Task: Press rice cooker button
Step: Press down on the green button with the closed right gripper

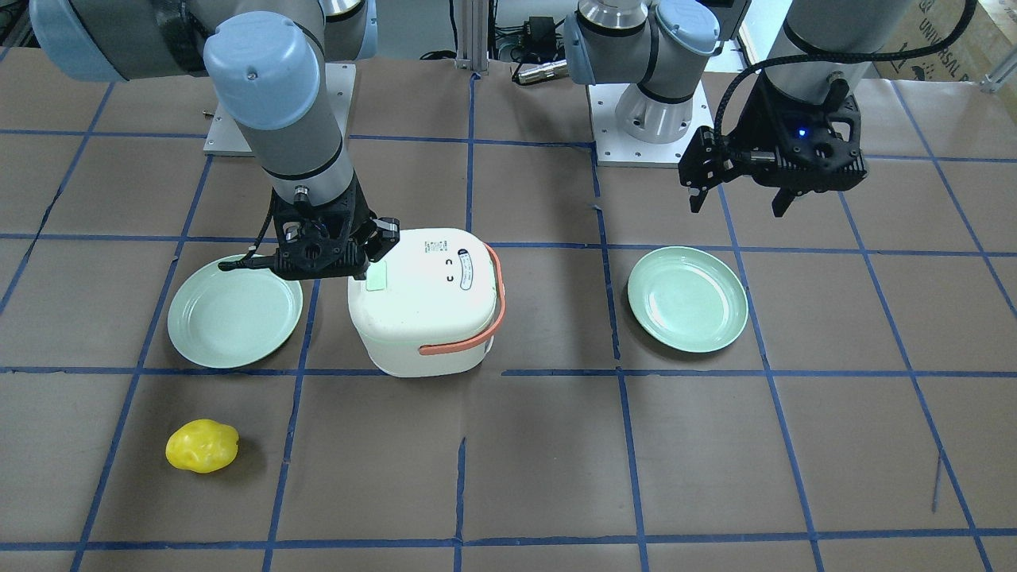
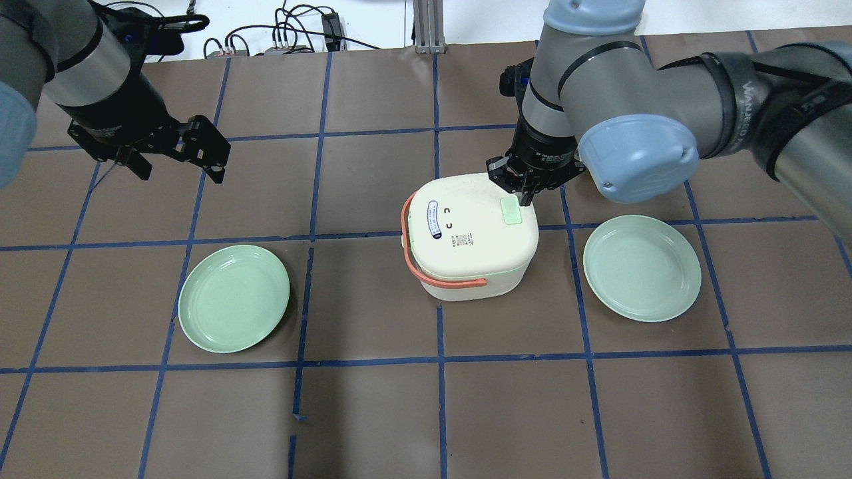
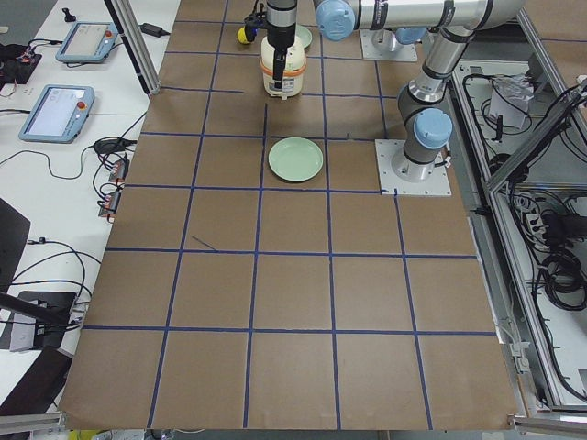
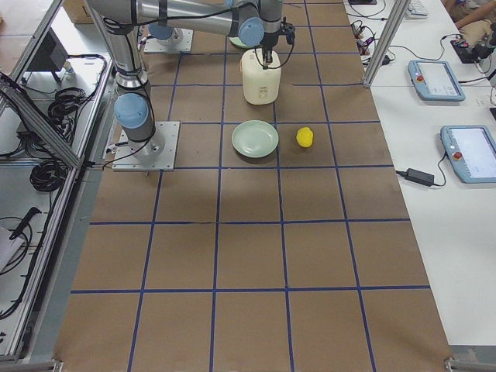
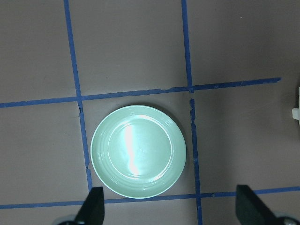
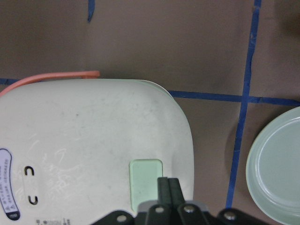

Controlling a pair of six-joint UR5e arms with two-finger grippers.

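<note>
From the front, the rice cooker (image 1: 425,310) stands mid-worktop, well clear of every edge. A bare strip lies between it and the green plate (image 1: 234,311) on the robot's right, and a wider one before the left plate (image 1: 687,298). A yellow fruit (image 1: 202,446) lies toward the operators' edge. Overhead, the right arm (image 2: 626,120) has its jaws pinched together at the green button (image 2: 511,211) by the lid's rim. The left arm (image 2: 100,73) hangs its jaws wide apart, empty. At the right wrist, the closed tips overlap the button's edge, but contact cannot be told. The left wrist looks down on its plate.
</note>
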